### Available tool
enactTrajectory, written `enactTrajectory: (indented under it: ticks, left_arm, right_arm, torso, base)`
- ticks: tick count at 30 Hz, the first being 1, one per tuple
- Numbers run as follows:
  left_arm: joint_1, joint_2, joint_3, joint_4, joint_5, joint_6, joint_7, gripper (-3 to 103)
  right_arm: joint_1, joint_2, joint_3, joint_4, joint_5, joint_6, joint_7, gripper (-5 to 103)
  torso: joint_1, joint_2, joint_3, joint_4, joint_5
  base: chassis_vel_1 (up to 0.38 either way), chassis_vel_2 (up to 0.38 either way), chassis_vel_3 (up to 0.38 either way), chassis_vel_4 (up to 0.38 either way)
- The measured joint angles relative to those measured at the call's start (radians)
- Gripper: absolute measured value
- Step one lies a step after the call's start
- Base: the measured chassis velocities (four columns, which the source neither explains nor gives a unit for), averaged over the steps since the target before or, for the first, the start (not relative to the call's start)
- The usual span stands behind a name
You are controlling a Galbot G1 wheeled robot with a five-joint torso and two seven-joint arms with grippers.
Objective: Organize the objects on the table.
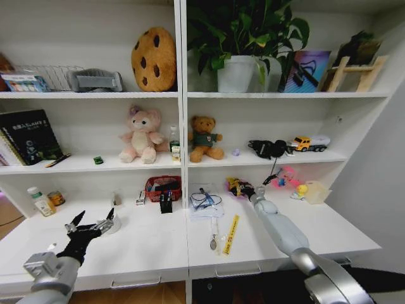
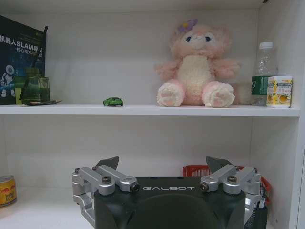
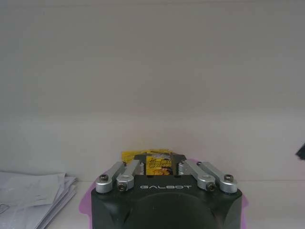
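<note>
Right gripper (image 1: 243, 189) is stretched far out to the back of the white table (image 1: 152, 244), just right of the shelving's centre divider, and its fingers are still narrow around a small yellow-and-black packet (image 3: 153, 162). From the right wrist view that packet sits squarely between the fingertips, with something pink or purple under the gripper body and a stack of white papers (image 3: 33, 191) lying off to one side. So the step in hand looks like a release at the back of the desk: grip opening, withdrawal not yet done, by my reading.

Left gripper (image 1: 92, 223) hovers well above the near left part of the table, fingers spread wide, holding nothing. Its wrist camera looks up at the middle shelf, where the tiny green toy car (image 2: 113, 101) is parked well left of the pink plush (image 2: 195, 71).

On the table itself, a yellow ruler (image 1: 231, 234) and a spoon-like tool (image 1: 214, 237) lie near the front edge beside the clear sleeve (image 1: 205, 201), and a red basket (image 1: 163, 187) stands at the back near the divider.

Next move, I'd judge, calls for letting go of the packet, then drawing the empty gripper back.
</note>
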Motion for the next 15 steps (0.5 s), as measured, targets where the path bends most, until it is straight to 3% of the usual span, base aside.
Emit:
enactTrajectory:
  ticks: [3,7,8,10,11,15]
  left_arm:
    - [0.000,0.000,0.000,0.000,0.000,0.000,0.000,100]
    - [0.000,0.000,0.000,0.000,0.000,0.000,0.000,100]
    - [0.000,0.000,0.000,0.000,0.000,0.000,0.000,100]
    - [0.000,0.000,0.000,0.000,0.000,0.000,0.000,100]
    - [0.000,0.000,0.000,0.000,0.000,0.000,0.000,100]
    - [0.000,0.000,0.000,0.000,0.000,0.000,0.000,100]
  right_arm:
    - [-0.080,-0.054,0.068,0.136,-0.006,-0.005,0.007,43]
    - [-0.173,-0.102,0.143,0.279,-0.021,-0.005,0.033,54]
    - [-0.246,-0.125,0.184,0.366,-0.025,0.001,0.059,60]
    - [-0.418,-0.160,0.286,0.536,-0.057,0.030,0.103,71]
    - [-0.418,-0.160,0.286,0.536,-0.057,0.030,0.103,71]
    - [-0.711,-0.210,0.436,0.838,-0.038,-0.005,0.166,86]
  torso:
    - [0.000,0.000,0.000,0.0002,0.0001]
    - [0.000,0.000,0.000,0.0002,-0.0004]
    - [0.000,0.000,0.000,0.0000,-0.0011]
    - [0.000,0.000,0.000,-0.0002,0.0011]
    - [0.000,0.000,0.000,-0.0002,0.0011]
    - [0.000,0.000,0.000,-0.0003,0.0002]
  base:
    - [0.000,0.000,0.000,0.000]
    - [0.000,0.000,0.000,0.000]
    - [0.000,0.000,0.000,0.000]
    - [0.000,0.000,0.000,0.000]
    - [0.000,0.000,0.000,0.000]
    - [0.000,0.000,0.000,0.000]
